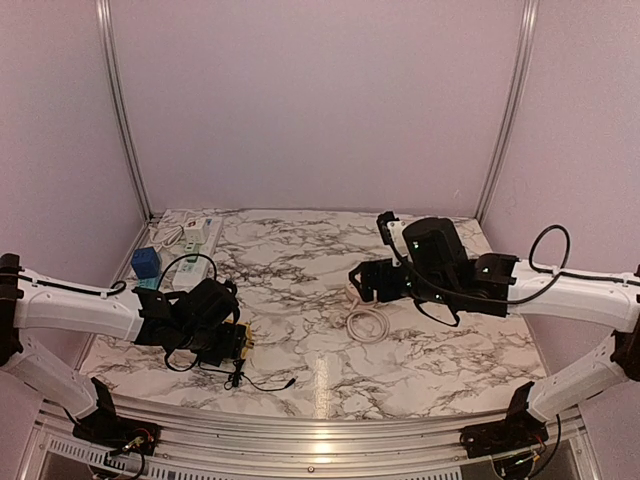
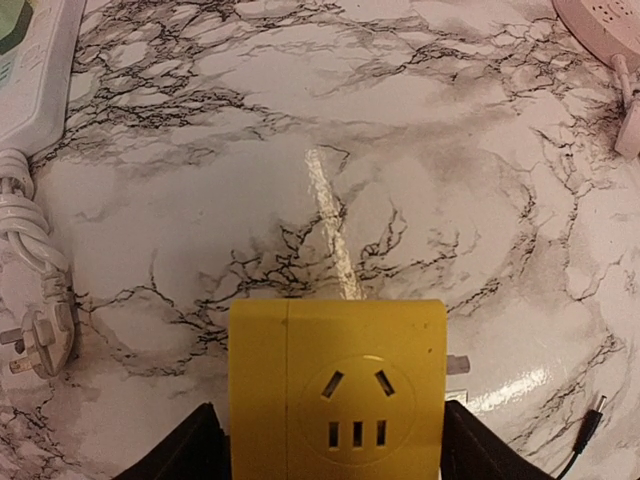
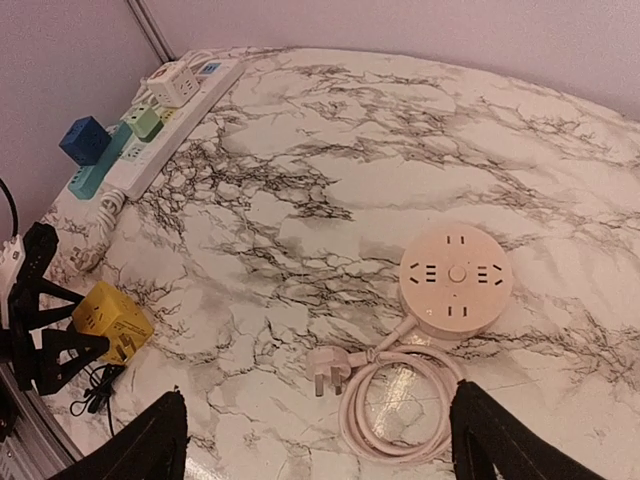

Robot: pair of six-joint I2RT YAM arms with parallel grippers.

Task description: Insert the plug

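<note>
Marbled tabletop (image 1: 300, 250) between plain lilac walls (image 1: 320, 100), aluminium corner posts (image 1: 124, 110).

Soft, even overhead light with a pinkish cast falls on the marble table (image 1: 300, 250), and shadows are faint. A white glare streak (image 2: 332, 235) runs straight ahead of the jaws of the left gripper (image 2: 328, 408). A paler sheen (image 3: 400, 412) lies between the jaws of the right gripper (image 3: 318, 392). The top view's wide lens bows the frame posts (image 1: 121, 110) at the edges. All views look slightly grainy.
</note>
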